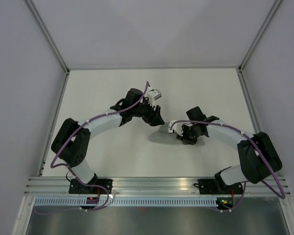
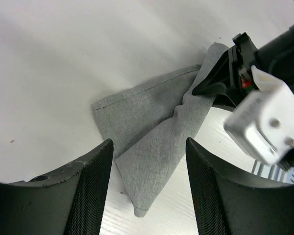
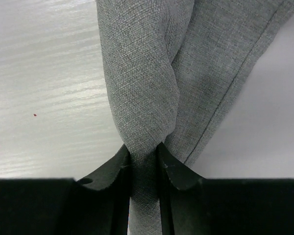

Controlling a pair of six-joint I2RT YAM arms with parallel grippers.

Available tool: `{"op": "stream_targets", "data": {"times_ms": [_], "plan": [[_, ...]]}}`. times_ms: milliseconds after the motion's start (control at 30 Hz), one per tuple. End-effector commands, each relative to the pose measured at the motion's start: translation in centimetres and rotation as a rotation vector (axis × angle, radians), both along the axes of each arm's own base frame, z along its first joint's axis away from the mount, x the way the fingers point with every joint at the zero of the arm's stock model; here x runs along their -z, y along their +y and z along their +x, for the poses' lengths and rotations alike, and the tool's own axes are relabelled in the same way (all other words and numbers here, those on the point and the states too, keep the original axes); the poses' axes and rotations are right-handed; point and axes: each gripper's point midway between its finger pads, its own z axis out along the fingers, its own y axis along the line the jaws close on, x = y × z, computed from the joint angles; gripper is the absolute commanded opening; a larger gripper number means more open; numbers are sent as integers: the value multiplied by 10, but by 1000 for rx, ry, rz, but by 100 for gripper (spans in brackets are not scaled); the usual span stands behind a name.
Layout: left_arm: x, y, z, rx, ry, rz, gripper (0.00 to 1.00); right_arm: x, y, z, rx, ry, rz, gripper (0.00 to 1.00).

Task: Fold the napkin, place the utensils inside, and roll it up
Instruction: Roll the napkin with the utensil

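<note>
My right hand point(image 3: 143, 155) is clamped on the napkin point(image 3: 147, 73). Its two dark fingers pinch a bunched, twisted stretch of the grey cloth at the bottom centre of the right wrist view. From there the cloth runs to the top edge of the frame in two folds, the right one with a stitched hem. My left hand point(image 2: 148, 147) has its fingers wide apart and grips nothing. They frame the lower part of the left wrist view, and the napkin lies beyond them on the white counter point(image 2: 63, 63). It is a crumpled, partly folded shape, with one corner at mid-left and another pointing to the bottom centre. At the upper right of that view the cloth rises into my right hand's black fingers point(image 2: 218, 81), and the white camera box point(image 2: 264, 125) of that wrist sits just below them. From above, both hands meet near the middle of the counter, the left one up and to the left of the right. Part of the napkin is hidden under the right hand.
</note>
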Motion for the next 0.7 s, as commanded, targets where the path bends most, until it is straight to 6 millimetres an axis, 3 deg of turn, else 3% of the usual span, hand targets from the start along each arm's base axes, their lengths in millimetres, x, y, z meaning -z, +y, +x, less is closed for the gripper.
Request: {"op": "stream_targets", "data": {"times_ms": [0,33,300,433,667], "plan": [[-33,8,15,-129,-156,-72,66,-1,-5,-3,-15,125,8,21],[-44,11,13,-141,-190,-89,66,0,-6,-3,-14,180,-4,20],[-37,30,-6,-234,-381,-41,67,7,-14,8,-6,426,12,20],[-28,10,-31,-167,-513,55,68,16,-16,13,7,523,6,20],[-4,-24,-49,-61,-659,215,70,25,-19,20,36,588,6,20]]}}
